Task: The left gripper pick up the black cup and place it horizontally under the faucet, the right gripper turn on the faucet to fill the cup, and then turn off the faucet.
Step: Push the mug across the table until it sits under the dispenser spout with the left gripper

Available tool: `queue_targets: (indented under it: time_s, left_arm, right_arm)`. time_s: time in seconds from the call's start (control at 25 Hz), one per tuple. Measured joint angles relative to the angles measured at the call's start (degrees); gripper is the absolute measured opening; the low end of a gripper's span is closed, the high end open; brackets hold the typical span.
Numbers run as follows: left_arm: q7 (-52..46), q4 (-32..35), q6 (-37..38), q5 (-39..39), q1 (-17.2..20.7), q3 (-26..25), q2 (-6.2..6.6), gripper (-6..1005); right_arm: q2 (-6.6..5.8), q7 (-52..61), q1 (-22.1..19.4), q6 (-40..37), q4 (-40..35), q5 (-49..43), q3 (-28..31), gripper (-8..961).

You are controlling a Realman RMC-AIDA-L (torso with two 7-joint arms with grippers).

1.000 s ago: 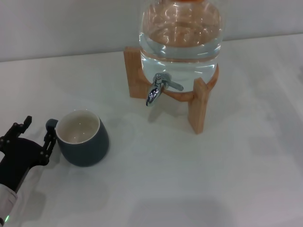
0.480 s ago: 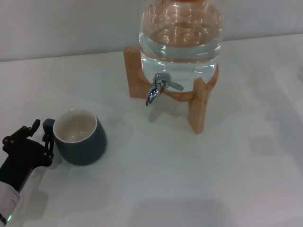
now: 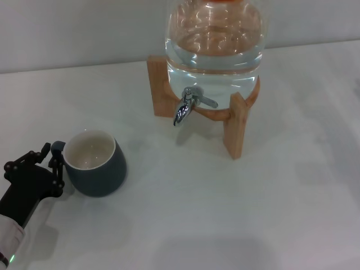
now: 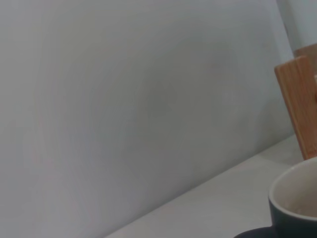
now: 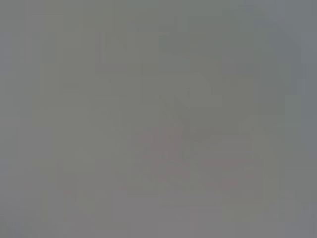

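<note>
Black cup: the black cup stood upright on the white table, mouth up, cream inside showing, nothing seen in it. It sat well left of the faucet and nearer the robot, not under the spout. Small loop handle pointed left, away from the faucet.
Cup in left wrist view: only a slice of rim and dark wall showed at the frame corner, a wooden stand leg behind it.
Left gripper: the left gripper was low over the table just left of the cup, at the handle side. Fingers were a little apart, bracketing the handle; one finger ran along the cup wall. Whether they pressed the handle, cannot tell. Cup not lifted.
Faucet: the faucet was chrome, mounted low on the front of the jar, spout curving down toward the table, lever sticking out to the right. No stream seen under it.
Water jar: the clear water jar sat behind and above the faucet, holding water.
Stand: the wooden stand carried the jar, legs on either side of the faucet.
Right gripper: not seen in the head view; the right wrist view was a blank grey blur.
</note>
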Motion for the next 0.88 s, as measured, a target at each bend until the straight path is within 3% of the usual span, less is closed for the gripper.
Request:
queue_targets:
  time_s: [0.24,0.88]
  left_arm:
    - [-0.5,-0.1,0.0,-0.1,-0.1,0.6,0.08,143]
    - [-1.7,-0.9,0.0,-0.1,-0.4,1.5,0.14,92]
  right_arm:
    - [0.0,0.0,0.0,0.0,0.0,0.0,0.0,855]
    - [0.0,0.0,0.1,0.0,0.0,0.0,0.0,855]
